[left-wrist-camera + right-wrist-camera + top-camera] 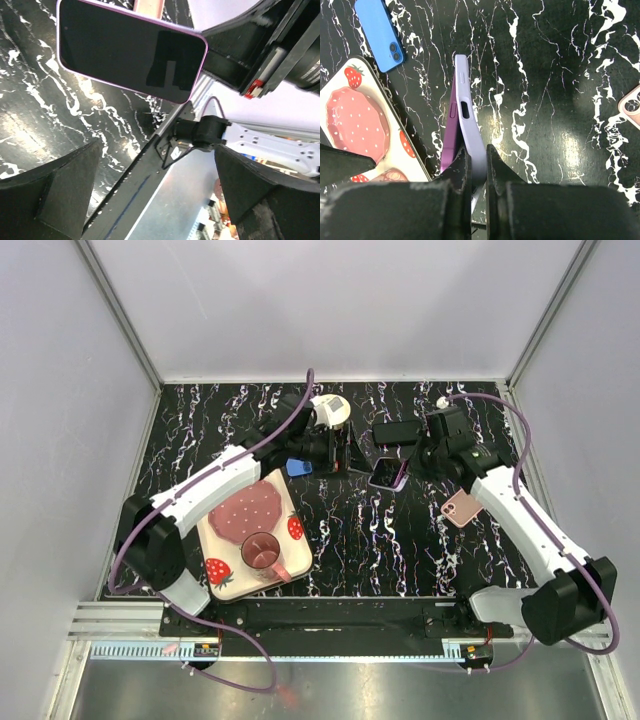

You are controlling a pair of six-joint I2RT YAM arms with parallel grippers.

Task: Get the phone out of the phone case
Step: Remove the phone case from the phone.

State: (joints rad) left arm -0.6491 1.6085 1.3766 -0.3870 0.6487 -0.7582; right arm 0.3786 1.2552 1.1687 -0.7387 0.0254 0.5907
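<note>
The purple phone point(448, 131) sits in a lilac case point(470, 120) and is held on edge above the black marbled table. My right gripper point(477, 154) is shut on the case's lower edge, and the phone's side stands slightly apart from the case on the left. In the top view the phone point(386, 476) hangs between both grippers at the table's middle. My left gripper point(349, 452) is open and empty just left of it. In the left wrist view the phone's dark screen point(125, 50) lies beyond my open left gripper point(160, 200).
A blue phone point(298, 467) lies under the left arm and also shows in the right wrist view point(381, 34). A strawberry-print tray point(252, 535) lies at the near left. A pink phone point(462, 507) lies at the right. A white round object point(331, 409) is at the back.
</note>
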